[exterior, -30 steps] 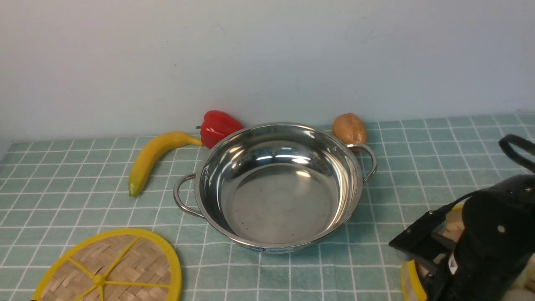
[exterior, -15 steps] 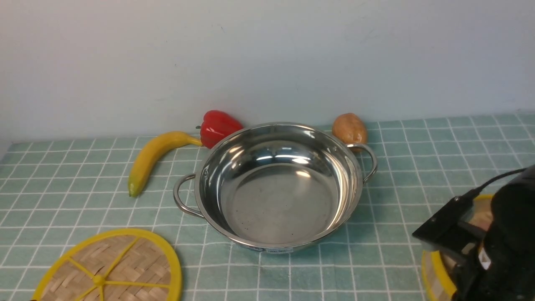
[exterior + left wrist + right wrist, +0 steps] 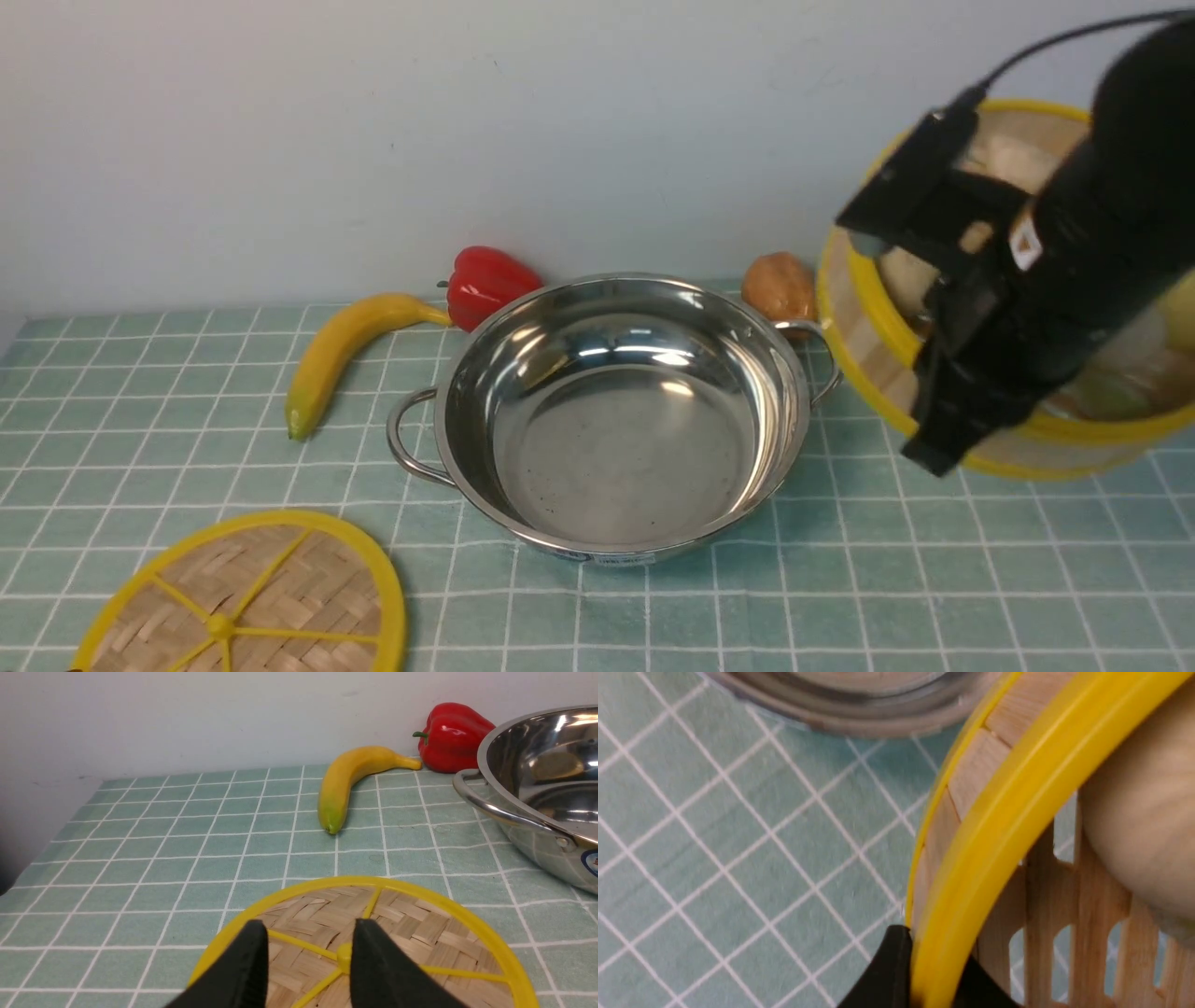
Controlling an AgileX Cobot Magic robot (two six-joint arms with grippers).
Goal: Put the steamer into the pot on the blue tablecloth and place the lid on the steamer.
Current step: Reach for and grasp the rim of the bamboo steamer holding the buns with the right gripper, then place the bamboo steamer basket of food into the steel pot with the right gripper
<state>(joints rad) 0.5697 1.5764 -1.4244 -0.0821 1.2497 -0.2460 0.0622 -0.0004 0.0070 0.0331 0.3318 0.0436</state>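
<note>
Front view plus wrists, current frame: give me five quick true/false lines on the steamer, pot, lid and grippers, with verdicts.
1. The right gripper is clamped on the steamer at its yellow rim. True.
2. The steamer sits inside the pot. False: the pot is empty, and the steamer is held up to the pot's right, tilted.
3. The lid lies flat on the blue tablecloth, to the pot's front-left. True.
4. The left gripper is shut on the lid. False: its jaws stand apart over the lid's hub, gripping nothing.
5. The banana lies right of the pot. False: it lies left of the pot, next to the red pepper.
</note>
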